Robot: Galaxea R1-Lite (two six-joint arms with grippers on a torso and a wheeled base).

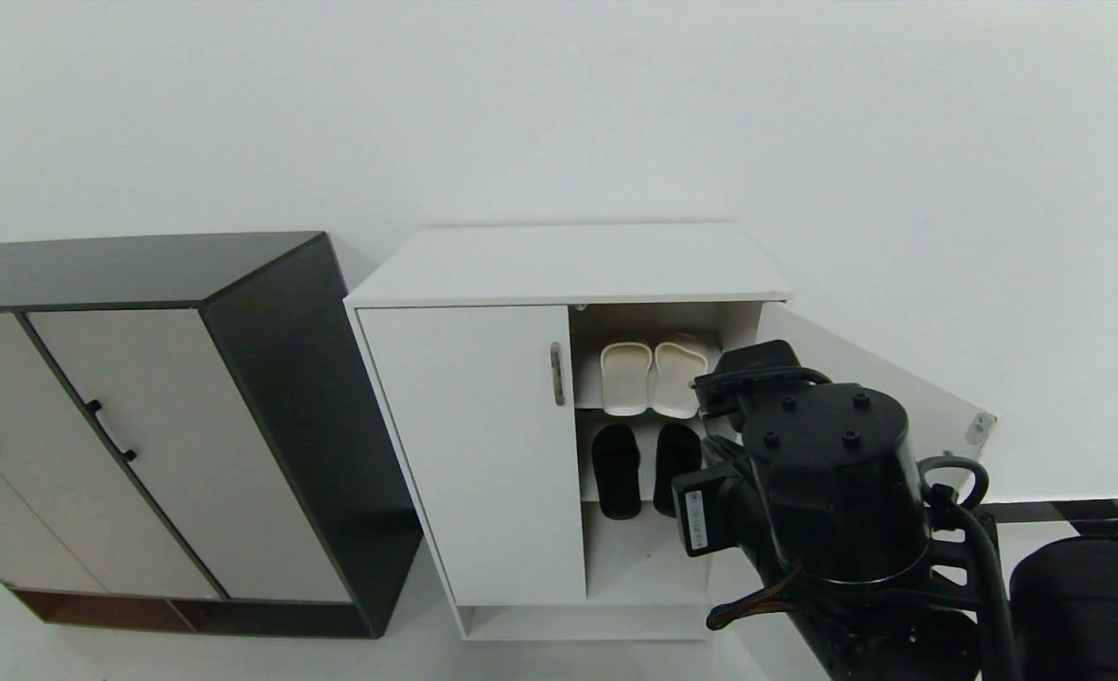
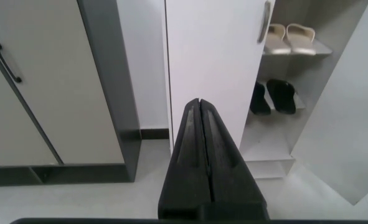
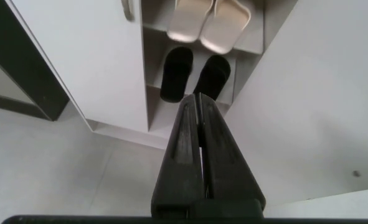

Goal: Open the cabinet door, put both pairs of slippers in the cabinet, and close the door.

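Item 1: white cabinet (image 1: 568, 265), standing against the far wall. You see its left door (image 1: 469, 445) shut and its right door (image 1: 899, 388) swung wide open to the right.

Item 2: cream slippers (image 1: 652, 378), one pair, side by side on the upper shelf of the open right compartment.

Item 3: black slippers (image 1: 642, 468), one pair, side by side on the shelf directly below.

Item 4: your left gripper (image 2: 199, 102), fingers pressed together, holding nothing, facing the shut left door.

Item 5: your right gripper (image 3: 199, 98), fingers together, empty, near the open compartment and pointing at the black pair.

Item 6: dark cabinet (image 1: 275, 378), just left of the white one, doors shut.
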